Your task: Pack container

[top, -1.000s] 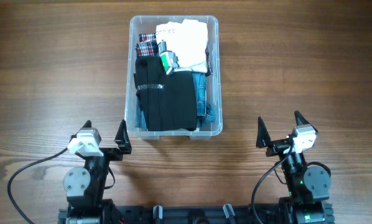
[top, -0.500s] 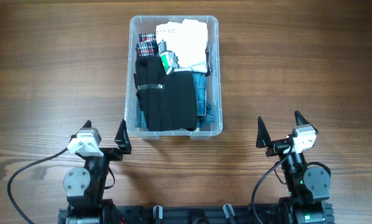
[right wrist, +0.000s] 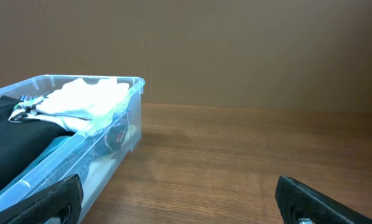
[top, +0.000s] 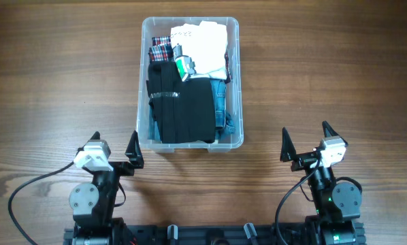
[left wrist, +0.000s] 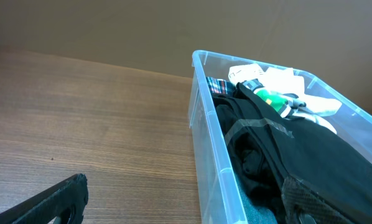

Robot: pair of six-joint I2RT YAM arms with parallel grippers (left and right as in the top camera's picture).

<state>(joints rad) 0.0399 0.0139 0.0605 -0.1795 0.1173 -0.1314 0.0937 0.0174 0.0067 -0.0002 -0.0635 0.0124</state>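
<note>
The clear plastic container stands at the table's middle back, filled with folded clothes: a black garment, a white one, a plaid piece, blue denim and a small green item. It also shows in the left wrist view and the right wrist view. My left gripper is open and empty near the container's front left corner. My right gripper is open and empty, to the right of the container and apart from it.
The wooden table surrounds the container. The arm bases and cables sit at the front edge. A brown wall stands behind the table.
</note>
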